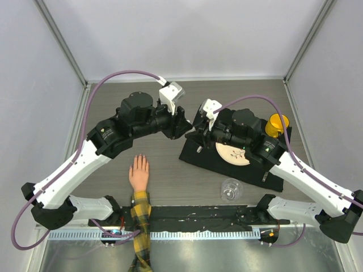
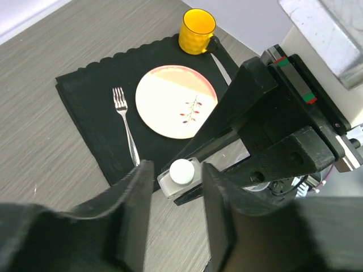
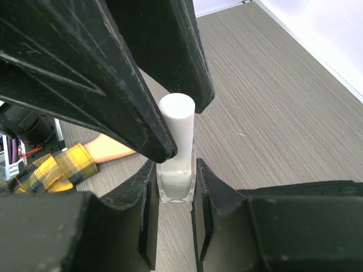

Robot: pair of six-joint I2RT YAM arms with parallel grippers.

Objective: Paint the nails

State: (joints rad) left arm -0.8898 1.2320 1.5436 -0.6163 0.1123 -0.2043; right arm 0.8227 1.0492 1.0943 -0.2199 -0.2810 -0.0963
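Note:
My right gripper (image 3: pixel 174 169) is shut on the clear glass base of a nail polish bottle (image 3: pixel 177 173) and holds it upright above the table. The bottle's tall white cap (image 2: pixel 182 170) stands between the fingers of my left gripper (image 2: pixel 176 170), which is open, with a small gap on each side of the cap. The two grippers meet at the table's middle (image 1: pixel 190 128). The peach fake hand (image 1: pixel 138 173) lies flat in its plaid sleeve (image 1: pixel 140 221), near left of both grippers. Its nails are too small to make out.
A black placemat (image 1: pixel 198 156) on the right holds a pale plate (image 2: pixel 176 102), a fork (image 2: pixel 126 127), a knife (image 2: pixel 221 65) and a yellow cup (image 2: pixel 197 31). A clear glass (image 1: pixel 231 188) stands near the mat's front edge.

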